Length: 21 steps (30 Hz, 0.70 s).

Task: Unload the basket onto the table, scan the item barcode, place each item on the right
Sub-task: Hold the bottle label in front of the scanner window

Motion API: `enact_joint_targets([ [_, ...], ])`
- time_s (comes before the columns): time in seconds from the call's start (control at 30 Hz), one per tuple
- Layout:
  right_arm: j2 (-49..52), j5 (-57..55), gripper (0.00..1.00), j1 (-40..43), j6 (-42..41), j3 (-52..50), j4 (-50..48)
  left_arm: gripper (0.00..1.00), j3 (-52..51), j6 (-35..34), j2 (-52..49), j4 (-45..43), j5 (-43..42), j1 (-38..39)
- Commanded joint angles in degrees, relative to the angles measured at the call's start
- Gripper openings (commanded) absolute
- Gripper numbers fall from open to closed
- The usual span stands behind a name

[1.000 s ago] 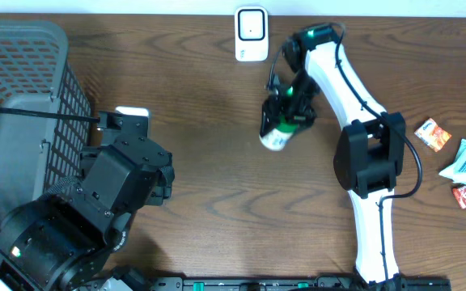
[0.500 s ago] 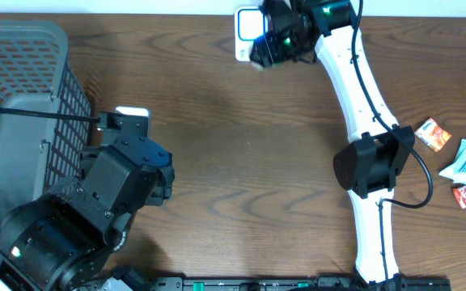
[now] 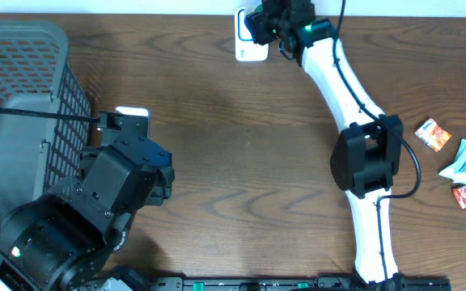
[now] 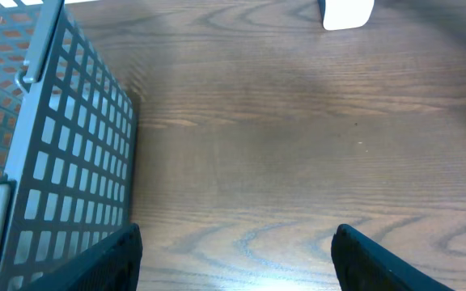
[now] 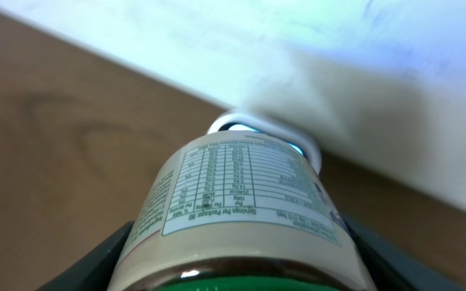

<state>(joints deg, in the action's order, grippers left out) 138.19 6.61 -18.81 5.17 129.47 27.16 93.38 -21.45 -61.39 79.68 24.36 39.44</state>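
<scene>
The bottle fills the lower middle of the right wrist view. It wears a cream label printed with a table of fine text, too small to read, and a green band shows at its bottom edge. The right end effector is clamped on it, one dark finger at each side of the label. Just behind the bottle's far end peeks the rounded white rim of the scanner.

From overhead, the right end effector sits at the top centre of the frame, over the upper part of the scanner. The bottle itself is hard to make out there.

The surface is dark brown wood with a strong grain. A grey mesh basket stands at the upper left, and a few snack packets lie at the right edge. The left end effector hangs beside the basket with its fingers apart and only wood between them. A pale band borders the surface's top edge.
</scene>
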Motion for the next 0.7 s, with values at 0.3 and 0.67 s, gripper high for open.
enact_joint_targets([
  [0.3, -0.2, -24.4, 0.40, -6.0, 2.2, -15.2, -32.0, 0.75, 0.5, -0.7, 0.0, 0.2, 0.8, -0.2],
  [0.67, 0.5, -25.8, 0.43, -6.0, 2.9, -24.2, -49.4, 0.75, 0.5, -0.7, 0.0, 0.2, 0.8, -0.2],
])
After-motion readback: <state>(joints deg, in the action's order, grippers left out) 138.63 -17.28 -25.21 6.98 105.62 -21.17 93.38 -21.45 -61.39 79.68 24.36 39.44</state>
